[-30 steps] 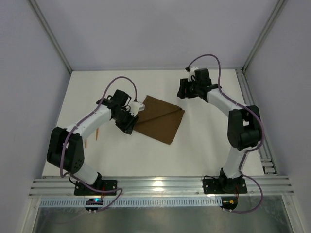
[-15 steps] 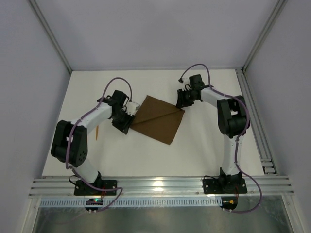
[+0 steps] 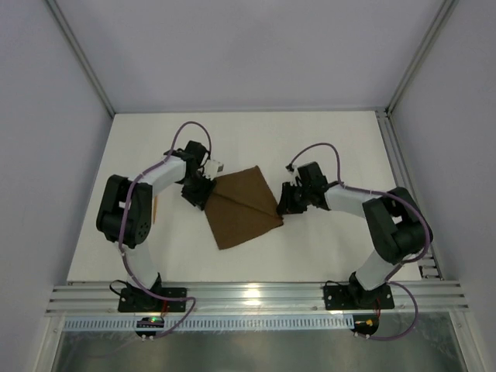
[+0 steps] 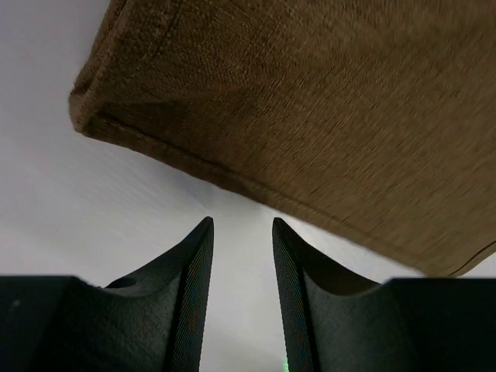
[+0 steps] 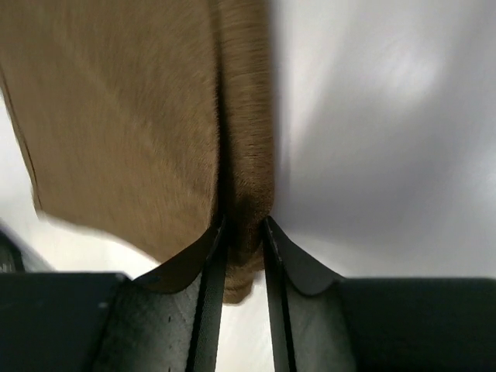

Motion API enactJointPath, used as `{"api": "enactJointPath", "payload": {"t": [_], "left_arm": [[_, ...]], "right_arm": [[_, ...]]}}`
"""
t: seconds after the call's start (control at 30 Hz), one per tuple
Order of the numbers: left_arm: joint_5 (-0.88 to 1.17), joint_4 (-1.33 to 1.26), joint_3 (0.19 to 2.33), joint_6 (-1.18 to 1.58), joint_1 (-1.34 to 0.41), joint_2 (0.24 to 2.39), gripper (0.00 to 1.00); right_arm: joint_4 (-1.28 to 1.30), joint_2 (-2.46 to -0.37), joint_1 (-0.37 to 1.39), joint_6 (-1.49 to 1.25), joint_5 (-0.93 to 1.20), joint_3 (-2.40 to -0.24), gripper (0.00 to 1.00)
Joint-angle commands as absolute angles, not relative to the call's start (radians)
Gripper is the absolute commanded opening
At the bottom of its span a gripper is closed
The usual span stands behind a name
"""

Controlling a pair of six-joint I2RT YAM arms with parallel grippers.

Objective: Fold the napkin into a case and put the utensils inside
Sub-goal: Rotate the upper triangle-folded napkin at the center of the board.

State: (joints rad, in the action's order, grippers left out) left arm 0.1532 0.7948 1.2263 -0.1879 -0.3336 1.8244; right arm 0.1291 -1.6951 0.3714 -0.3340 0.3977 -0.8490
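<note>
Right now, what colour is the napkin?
The napkin is plain dark brown; left wrist view shows it best.

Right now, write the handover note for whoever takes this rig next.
Left pincer: open, nothing between the fingers, just short of the left edge of the napkin.
Right pincer: shut on the napkin's right corner.
The napkin lies in the middle of the table, with a crease across it and its edge doubled in the left wrist view.
A utensil is in view on the table beside the left arm.
Done: a first fold at most.
Left: fold it into a narrow case, then put the utensils inside.
</note>
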Motion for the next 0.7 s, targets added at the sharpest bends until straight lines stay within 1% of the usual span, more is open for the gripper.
{"api": "enactJointPath", "payload": {"t": [0.0, 0.1, 0.17, 0.2, 0.23, 0.3, 0.4, 0.43, 0.47, 0.5, 0.53, 0.57, 0.6, 0.63, 0.67], "left_arm": [[0.107, 0.759, 1.285, -0.160, -0.302, 1.857, 0.38], [0.097, 0.755, 1.324, -0.161, -0.262, 1.897, 0.38], [0.062, 0.747, 1.350, -0.166, -0.242, 1.916, 0.38], [0.055, 0.744, 1.357, -0.175, -0.241, 1.925, 0.38], [0.049, 0.739, 1.374, -0.181, -0.239, 1.939, 0.38], [0.044, 0.735, 1.391, -0.184, -0.239, 1.951, 0.38], [0.078, 0.741, 1.423, -0.170, -0.239, 1.968, 0.38], [0.095, 0.749, 1.436, -0.170, -0.239, 1.973, 0.38], [0.116, 0.755, 1.437, -0.166, -0.239, 1.980, 0.38], [0.138, 0.759, 1.440, -0.164, -0.241, 1.982, 0.38], [0.165, 0.767, 1.439, -0.160, -0.241, 1.982, 0.38], [0.176, 0.772, 1.437, -0.158, -0.244, 1.982, 0.38], [0.184, 0.775, 1.436, -0.158, -0.248, 1.980, 0.38], [0.204, 0.787, 1.436, -0.158, -0.250, 1.979, 0.38], [0.210, 0.793, 1.434, -0.156, -0.252, 1.976, 0.38]], "right_arm": [[0.068, -1.603, 0.561, -0.515, 0.359, -0.694, 0.30], [0.084, -1.527, 0.676, -0.568, 0.364, -0.658, 0.36], [0.139, -1.496, 0.689, -0.543, 0.373, -0.673, 0.39], [0.162, -1.470, 0.687, -0.520, 0.355, -0.687, 0.42], [0.237, -1.457, 0.687, -0.487, 0.315, -0.705, 0.43], [0.308, -1.439, 0.674, -0.372, 0.217, -0.776, 0.46], [0.393, -1.390, 0.635, -0.258, -0.024, -0.883, 0.48], [0.384, -1.338, 0.637, -0.233, -0.208, -0.902, 0.52], [0.361, -1.303, 0.637, -0.206, -0.291, -0.916, 0.55], [0.324, -1.263, 0.637, -0.174, -0.366, -0.910, 0.59], [0.210, -1.221, 0.637, -0.102, -0.426, -0.898, 0.65], [0.130, -1.134, 0.634, -0.057, -0.492, -0.852, 0.81], [-0.058, -1.097, 0.627, -0.023, -0.505, -0.816, 0.95], [-0.137, -1.060, 0.621, -0.009, -0.506, -0.783, 0.99], [-0.200, -1.010, 0.606, -0.020, -0.445, -0.731, 0.99]]}}
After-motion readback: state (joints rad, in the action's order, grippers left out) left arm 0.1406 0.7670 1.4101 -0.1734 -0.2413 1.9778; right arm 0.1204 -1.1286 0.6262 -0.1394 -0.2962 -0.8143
